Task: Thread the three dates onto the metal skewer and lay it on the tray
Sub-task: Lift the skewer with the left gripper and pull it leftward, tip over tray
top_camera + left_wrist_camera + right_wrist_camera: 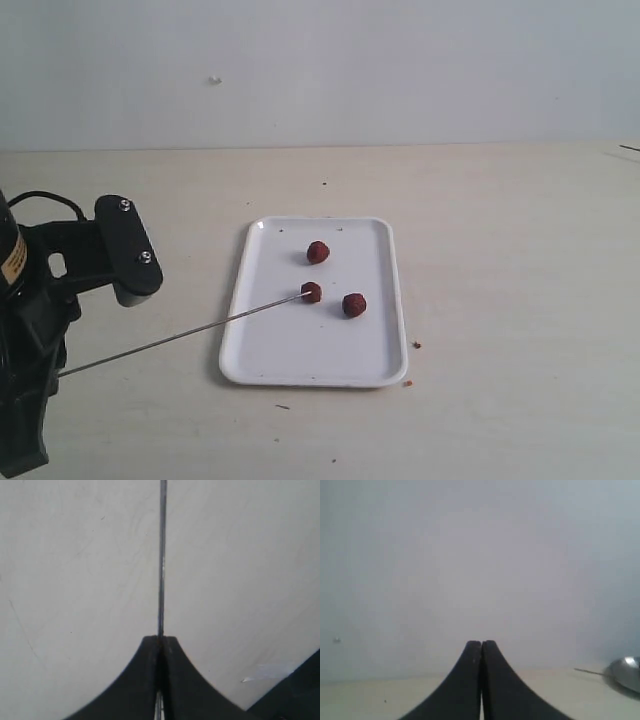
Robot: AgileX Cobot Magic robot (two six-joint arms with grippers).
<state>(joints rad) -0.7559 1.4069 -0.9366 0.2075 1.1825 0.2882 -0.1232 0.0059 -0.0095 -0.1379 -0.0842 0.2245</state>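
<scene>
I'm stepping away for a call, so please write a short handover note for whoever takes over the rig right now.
The left gripper is shut on the metal skewer. The right gripper is shut and empty.
All three dates sit on the tray: far date, middle date, right date.
The skewer tip meets the middle date; pierced or not, cannot tell.
Done: skewer in grip.
Left: thread all three, lay the skewer on the tray.

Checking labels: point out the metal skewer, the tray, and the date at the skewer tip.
metal skewer (180, 335), exterior view, mid-shaft
tray (300, 352), exterior view, bare floor near front rim
date at the skewer tip (312, 292), exterior view, its middle
</scene>
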